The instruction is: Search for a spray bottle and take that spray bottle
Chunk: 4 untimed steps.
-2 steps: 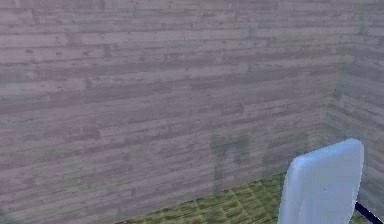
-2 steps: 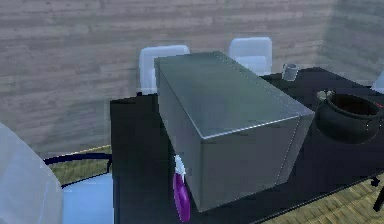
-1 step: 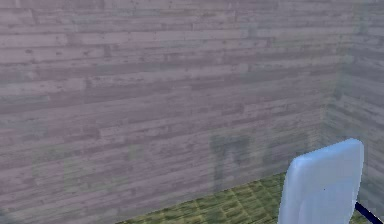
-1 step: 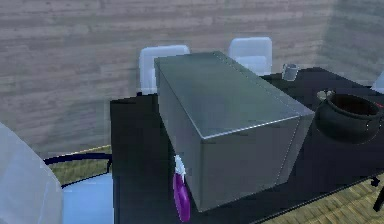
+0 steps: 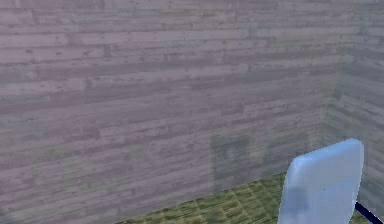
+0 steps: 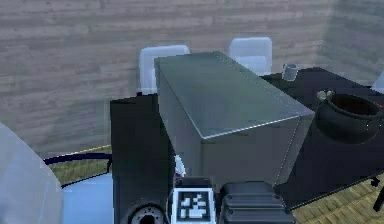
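Forward view: a plank wall (image 5: 150,90) meets a second wall at the right. A strip of greenish floor (image 5: 215,205) runs along the bottom, and the pale blue back of a chair (image 5: 322,185) rises at the lower right.

Arm side view: a black surface (image 6: 135,140) carries a large grey metal box (image 6: 225,105). To the right, apart from the box, stand a dark round pot (image 6: 350,115) and a small glass (image 6: 290,71). A small pale blob (image 6: 179,165) lies just beside the box's near corner and is too small to identify. Where the spray bottle is cannot be told.

Two pale chairs (image 6: 160,62) stand beyond the surface, and a pale blue seat (image 6: 25,180) is at the lower left. At the bottom edge are a white marker square (image 6: 195,206) and, to its right, the end effector (image 6: 148,213). Its far end cannot be made out, so whether it is released, clenched or grasping anything cannot be told.
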Available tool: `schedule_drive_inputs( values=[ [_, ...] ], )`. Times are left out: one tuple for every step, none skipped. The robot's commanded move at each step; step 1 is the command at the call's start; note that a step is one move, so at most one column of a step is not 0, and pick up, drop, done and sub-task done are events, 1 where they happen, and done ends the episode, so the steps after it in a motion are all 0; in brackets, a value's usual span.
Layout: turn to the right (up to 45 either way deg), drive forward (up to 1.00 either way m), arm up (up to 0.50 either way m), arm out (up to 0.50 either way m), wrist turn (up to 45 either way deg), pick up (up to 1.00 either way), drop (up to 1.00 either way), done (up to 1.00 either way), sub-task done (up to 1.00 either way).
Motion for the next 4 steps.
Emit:
schedule_drive_inputs(
  values=[
    [0.0, 0.00, 0.00, 0.04, 0.0, 0.00, 0.00, 0.00, 0.00],
    [0.0, 0.00, 0.00, 0.00, 45.0, 0.00, 0.00, 0.00, 0.00],
    [0.0, 0.00, 0.00, 0.00, 45.0, 0.00, 0.00, 0.00, 0.00],
    [0.0, 0.00, 0.00, 0.00, 45.0, 0.00, 0.00, 0.00, 0.00]
  ],
)
